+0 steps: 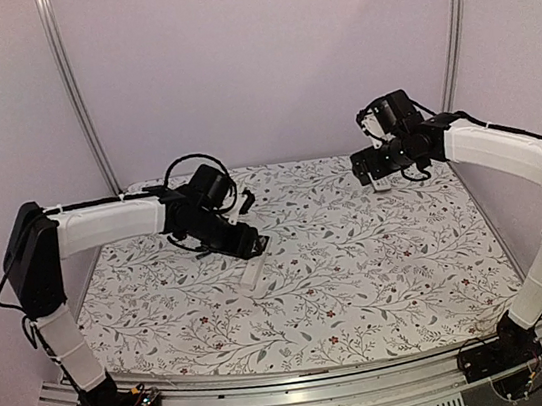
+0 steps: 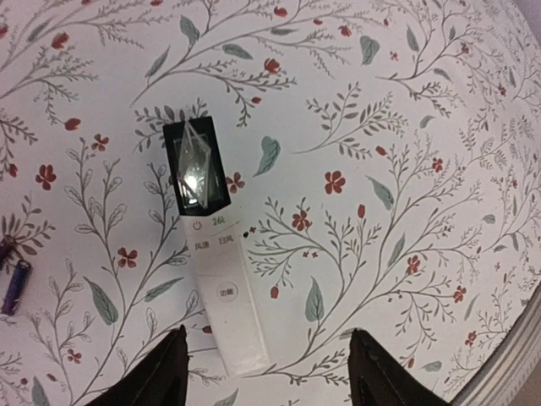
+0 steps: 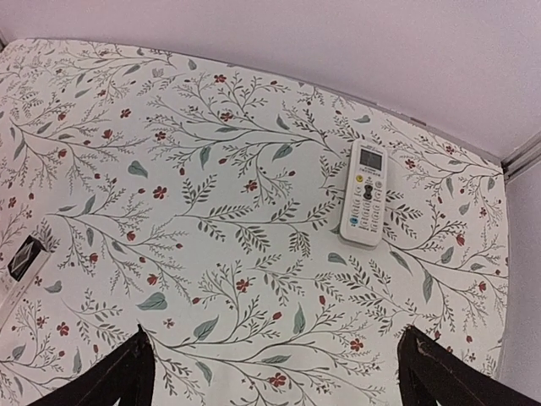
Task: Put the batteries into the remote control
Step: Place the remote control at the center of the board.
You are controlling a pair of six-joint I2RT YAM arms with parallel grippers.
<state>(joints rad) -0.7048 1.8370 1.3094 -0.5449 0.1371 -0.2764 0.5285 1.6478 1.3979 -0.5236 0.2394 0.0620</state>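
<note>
batteries (image 2: 14, 288) lie at the far left edge of the left wrist view, well apart from the slim remote (image 2: 221, 288). they seem light, hard and smooth, so they can roll; pinch one across its middle. left gripper (image 2: 266, 338) stands with jaws apart over that remote's end, right gripper (image 3: 272, 334) wide, both empty. only the right wrist view shows clearly a second remote (image 3: 365, 194) with buttons.

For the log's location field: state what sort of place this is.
Probably a robot test booth: plain walls on aluminium posts, a floral-cloth table, two arms bolted to a metal rail.
</note>
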